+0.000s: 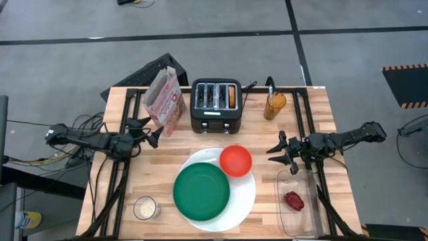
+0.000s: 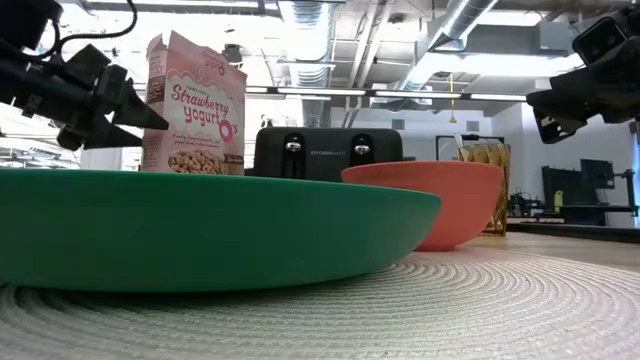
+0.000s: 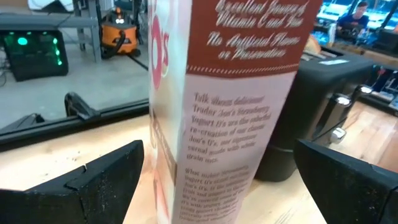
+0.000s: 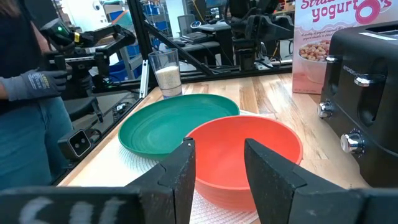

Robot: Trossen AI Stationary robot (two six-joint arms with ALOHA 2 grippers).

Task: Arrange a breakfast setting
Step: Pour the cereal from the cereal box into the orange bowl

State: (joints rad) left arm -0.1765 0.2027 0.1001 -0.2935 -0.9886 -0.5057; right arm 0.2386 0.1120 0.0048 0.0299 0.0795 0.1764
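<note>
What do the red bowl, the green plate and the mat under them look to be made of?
Red bowl: likely plastic, matte to satin, uniform colour with soft highlights. Green plate: probably the same plastic, with faint concentric rings and a dull sheen. White mat: seemingly woven fibre or vinyl cord, with a ribbed, coiled texture in the low view.

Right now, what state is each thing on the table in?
Left gripper: jaws open, empty, beside the cereal box.
Right gripper: jaws partly open, empty, near the red bowl.
Cereal box: upright.
Toaster: one slot filled, the others empty.
Green plate: empty, on the white mat.
Red bowl: empty, on the white mat.
Clear tub: holds a red food item.
</note>
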